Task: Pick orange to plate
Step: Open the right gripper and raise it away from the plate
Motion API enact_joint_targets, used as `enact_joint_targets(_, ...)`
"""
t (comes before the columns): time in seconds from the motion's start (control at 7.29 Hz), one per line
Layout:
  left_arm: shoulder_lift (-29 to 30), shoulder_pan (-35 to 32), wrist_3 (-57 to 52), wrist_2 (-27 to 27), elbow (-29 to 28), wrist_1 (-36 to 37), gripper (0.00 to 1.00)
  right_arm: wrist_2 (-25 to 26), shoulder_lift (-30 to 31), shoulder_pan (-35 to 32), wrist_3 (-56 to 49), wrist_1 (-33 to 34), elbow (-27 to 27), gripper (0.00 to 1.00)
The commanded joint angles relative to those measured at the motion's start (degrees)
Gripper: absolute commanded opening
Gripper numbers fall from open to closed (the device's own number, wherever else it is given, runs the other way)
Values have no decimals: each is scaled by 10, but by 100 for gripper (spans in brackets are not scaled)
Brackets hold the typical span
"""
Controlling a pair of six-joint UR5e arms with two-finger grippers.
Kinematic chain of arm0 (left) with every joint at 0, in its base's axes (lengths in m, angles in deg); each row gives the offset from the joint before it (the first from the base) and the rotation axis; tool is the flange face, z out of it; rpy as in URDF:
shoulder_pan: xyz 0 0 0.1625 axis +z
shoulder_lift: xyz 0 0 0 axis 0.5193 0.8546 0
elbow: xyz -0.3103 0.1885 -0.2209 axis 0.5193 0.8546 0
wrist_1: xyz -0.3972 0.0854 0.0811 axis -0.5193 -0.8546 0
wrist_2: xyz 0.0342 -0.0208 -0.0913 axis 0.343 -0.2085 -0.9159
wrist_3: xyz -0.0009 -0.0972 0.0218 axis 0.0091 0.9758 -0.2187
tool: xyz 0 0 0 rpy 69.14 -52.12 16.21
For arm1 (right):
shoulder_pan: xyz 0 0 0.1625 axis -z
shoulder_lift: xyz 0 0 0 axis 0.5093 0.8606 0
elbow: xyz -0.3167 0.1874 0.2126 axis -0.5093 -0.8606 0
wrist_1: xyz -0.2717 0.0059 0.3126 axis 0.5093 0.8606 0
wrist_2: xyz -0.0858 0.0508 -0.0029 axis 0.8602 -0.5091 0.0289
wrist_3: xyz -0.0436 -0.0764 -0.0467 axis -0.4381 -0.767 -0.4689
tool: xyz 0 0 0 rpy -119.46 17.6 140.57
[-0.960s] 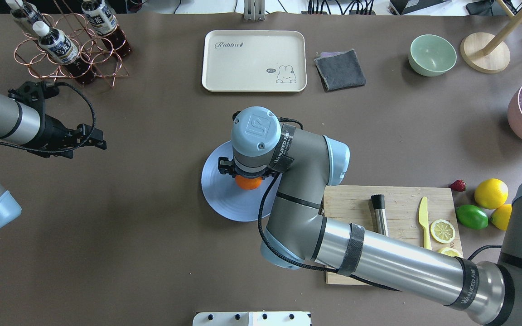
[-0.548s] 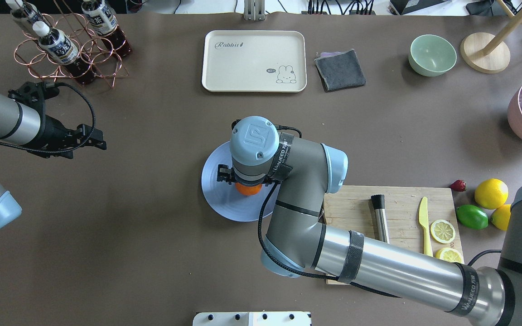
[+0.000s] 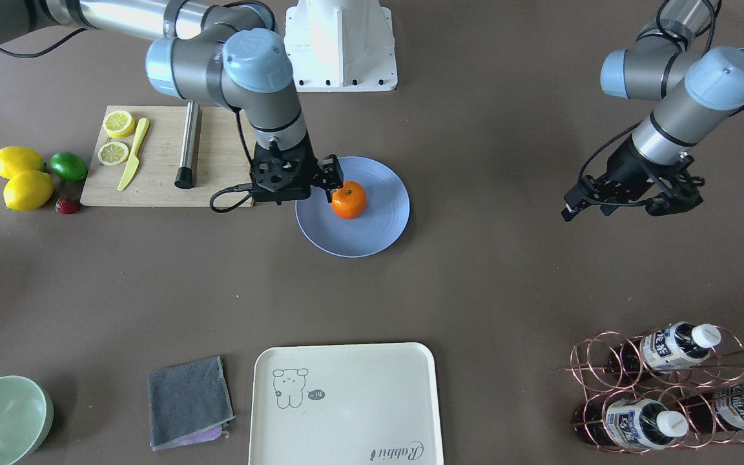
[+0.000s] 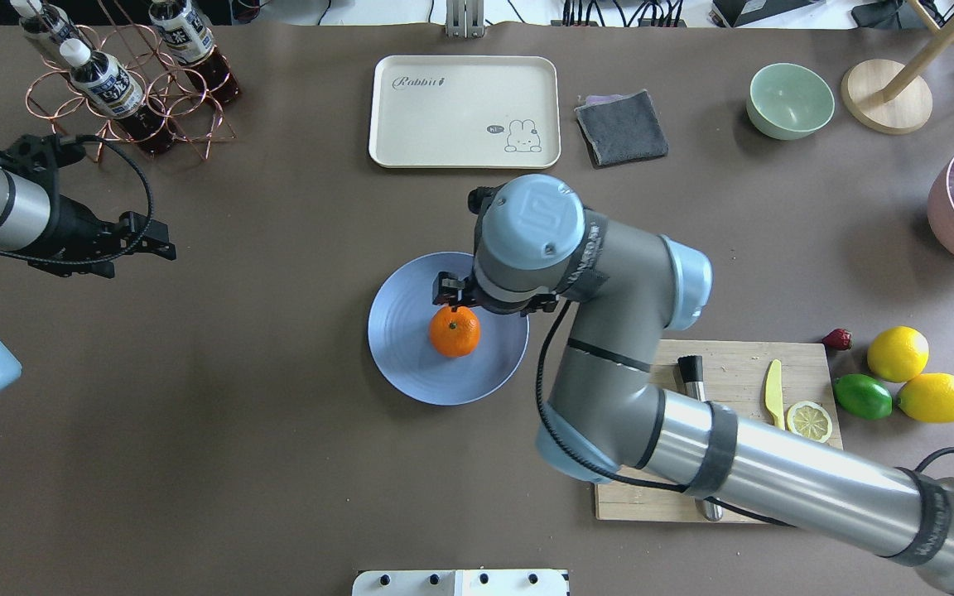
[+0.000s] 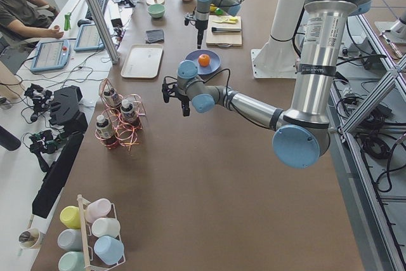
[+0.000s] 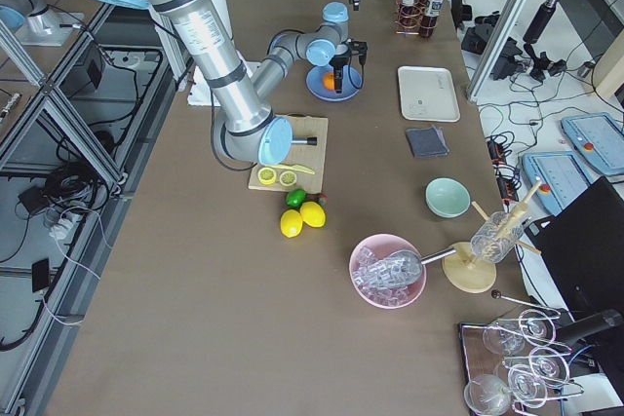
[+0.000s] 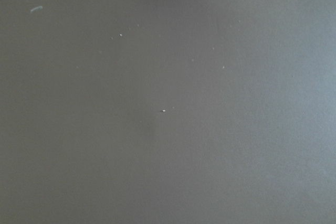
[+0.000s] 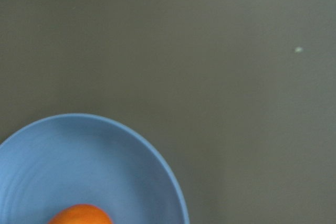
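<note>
The orange [image 4: 455, 331] rests free near the middle of the pale blue plate [image 4: 398, 331], stem dimple up. The same orange [image 3: 349, 199] and plate [image 3: 382, 213] show from the front. My right gripper [image 4: 489, 300] hangs open above the plate's far right part, mostly hidden under its wrist, with one finger [image 3: 332, 175] just beside the orange and apart from it. The right wrist view catches the plate's rim [image 8: 157, 161] and a sliver of orange [image 8: 79, 214]. My left gripper [image 4: 158, 238] hovers open and holds nothing, far off to the left over bare table.
A wooden cutting board [image 4: 734, 364] with a yellow knife, a lemon slice and a metal rod lies right of the plate. Lemons [image 4: 897, 353] and a lime [image 4: 862, 396] sit beyond it. The cream tray [image 4: 464, 112], grey cloth [image 4: 621, 127], green bowl [image 4: 790, 100] and bottle rack [image 4: 125, 83] line the far side.
The right gripper has let go of the orange and has risen and shifted right and away, leaving the fruit uncovered on the plate. The left arm has drawn back slightly to the left.
</note>
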Motion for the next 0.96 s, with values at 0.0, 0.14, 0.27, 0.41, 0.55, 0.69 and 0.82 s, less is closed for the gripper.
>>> enact_joint_targets(0.0, -48, -95, -179, -33, -14, 29, 97, -124, 95, -166, -177, 30, 56, 99)
enact_joint_targets(0.14, -46, -138, -302, -55, -19, 85, 97, -167, 131, -239, -308, 31, 39, 99)
enact_joint_targets(0.27, -49, -177, -428, -56, -19, 142, 97, -210, 163, -311, -418, 31, 8, 99)
enact_joint_targets(0.41, -58, -210, -510, -57, -19, 168, 97, -244, 202, -387, -540, 31, -28, 99)
enact_joint_targets(0.55, -75, -241, -539, -69, -19, 169, 97, -255, 228, -456, -665, 30, -84, 99)
enact_joint_targets(0.69, -89, -246, -542, -80, -18, 159, 97, -255, 248, -509, -753, 27, -133, 99)
enact_joint_targets(0.82, -98, -247, -578, -80, -15, 146, 98, -254, 252, -560, -814, 28, -179, 99)
